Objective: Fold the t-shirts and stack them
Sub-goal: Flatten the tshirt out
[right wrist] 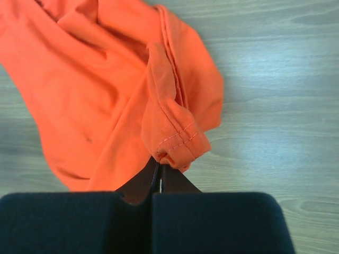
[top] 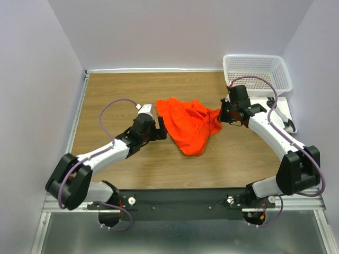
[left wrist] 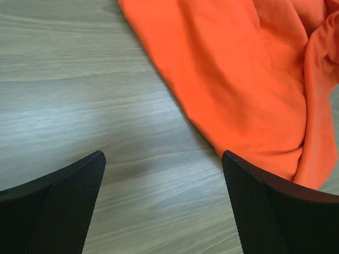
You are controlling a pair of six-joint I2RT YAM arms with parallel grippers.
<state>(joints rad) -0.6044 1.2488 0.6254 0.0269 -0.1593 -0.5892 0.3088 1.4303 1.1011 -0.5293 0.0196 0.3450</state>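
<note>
One crumpled orange-red t-shirt lies bunched in the middle of the wooden table. My right gripper is at its right edge, shut on a stitched hem corner of the shirt, which is drawn up toward the fingertips. My left gripper is open beside the shirt's left edge, a hand's width above the table. Its fingers frame bare wood, and the shirt lies past the right-hand finger. Only one shirt shows.
A white mesh basket stands at the back right corner. A white flat board lies in front of it, under the right arm. Bare wood lies left of and in front of the shirt.
</note>
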